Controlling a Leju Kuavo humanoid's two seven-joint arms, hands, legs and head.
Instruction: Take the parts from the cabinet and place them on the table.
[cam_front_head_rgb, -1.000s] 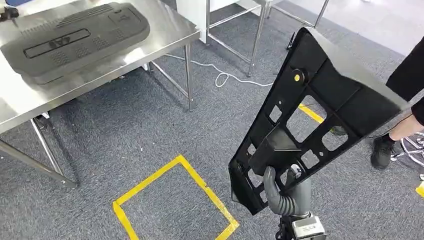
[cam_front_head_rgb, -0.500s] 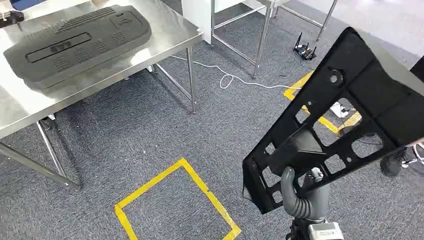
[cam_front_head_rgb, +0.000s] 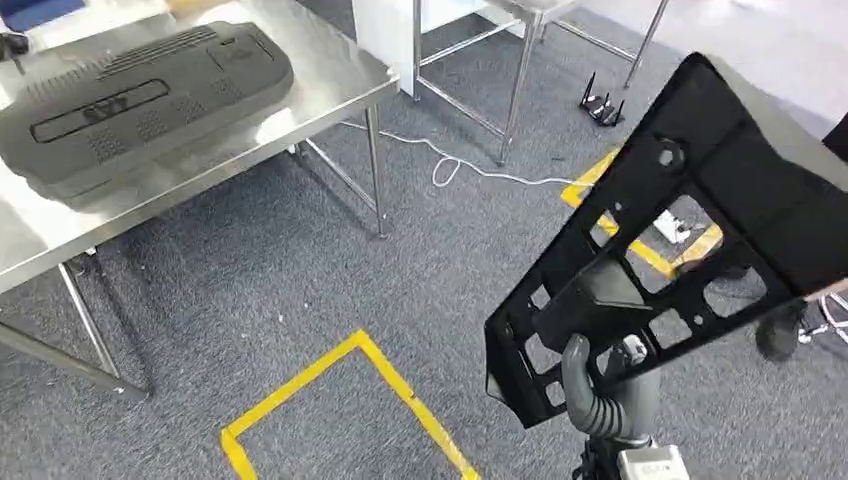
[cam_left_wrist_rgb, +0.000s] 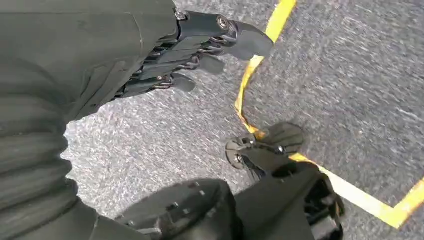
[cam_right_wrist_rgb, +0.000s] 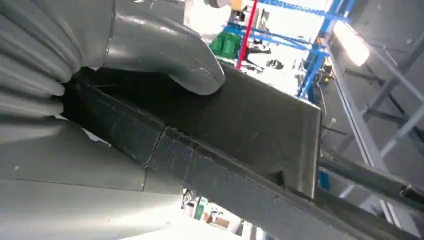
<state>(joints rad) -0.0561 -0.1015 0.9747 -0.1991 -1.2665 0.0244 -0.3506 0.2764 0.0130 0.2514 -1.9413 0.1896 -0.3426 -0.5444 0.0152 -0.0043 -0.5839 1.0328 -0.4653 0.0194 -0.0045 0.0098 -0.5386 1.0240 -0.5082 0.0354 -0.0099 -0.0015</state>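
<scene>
My right hand (cam_front_head_rgb: 605, 395) grips the lower end of a large black plastic panel (cam_front_head_rgb: 690, 230) with several cut-outs, held up and tilted to the right over the carpet. In the right wrist view the thick thumb (cam_right_wrist_rgb: 170, 50) presses on the panel's dark edge (cam_right_wrist_rgb: 240, 150). A steel table (cam_front_head_rgb: 330, 70) stands at the upper left, with a long dark grey part (cam_front_head_rgb: 140, 95) lying flat on it. My left hand (cam_left_wrist_rgb: 200, 45) hangs over the carpet with its fingers loosely apart and nothing in them.
Yellow tape (cam_front_head_rgb: 400, 385) marks a square on the grey carpet below the table. A white cable (cam_front_head_rgb: 470, 160) runs across the floor near a second steel frame (cam_front_head_rgb: 520, 70). A person's shoe (cam_front_head_rgb: 775, 335) is at the right edge, behind the panel.
The whole view has shifted as the camera moved. The panel now sits farther right and more tilted in my right hand than a second ago.
</scene>
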